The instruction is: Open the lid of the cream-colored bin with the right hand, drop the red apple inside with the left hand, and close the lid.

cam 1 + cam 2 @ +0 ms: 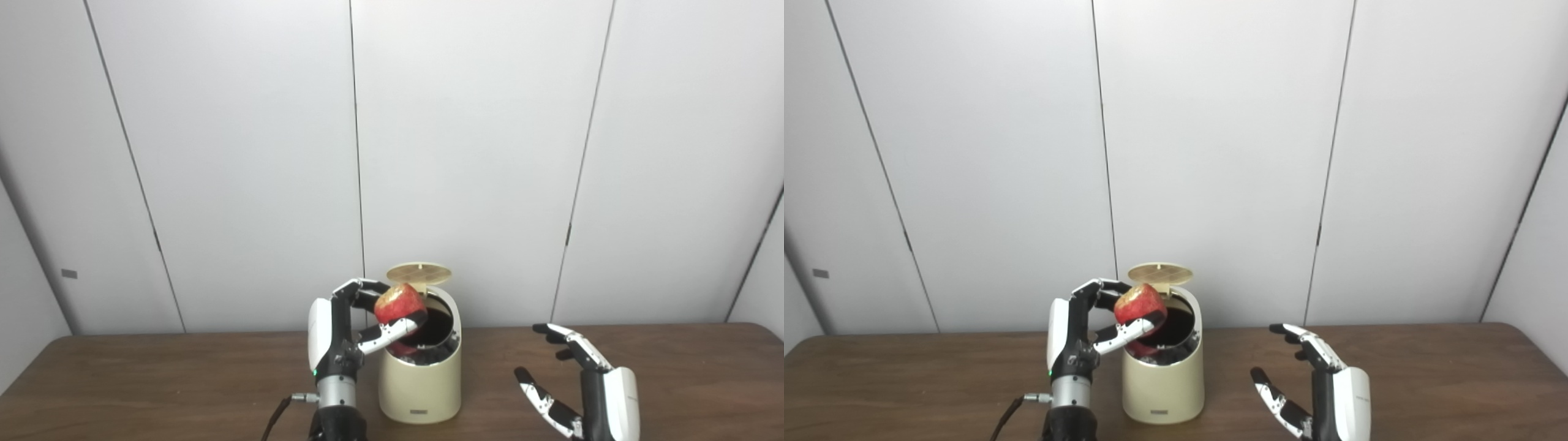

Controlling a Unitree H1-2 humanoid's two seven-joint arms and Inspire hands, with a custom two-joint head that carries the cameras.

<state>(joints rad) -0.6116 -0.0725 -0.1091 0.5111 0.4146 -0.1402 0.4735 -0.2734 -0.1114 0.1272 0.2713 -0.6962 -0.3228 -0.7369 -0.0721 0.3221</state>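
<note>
The red apple (399,302), yellow-flecked on top, sits pinched in the left hand (361,324) over the cream-colored bin (420,380), whose lid (419,273) stands raised. Its interior looks dark. The right hand (576,380), fingers spread and empty, hovers above the surface (153,380) beside the bin.

A brown wooden table (153,380) (dark-grained) fronts white wall panels (245,153).

Probably a lab test room: bare white wall panels (465,153) behind a plain wooden table (704,367).
</note>
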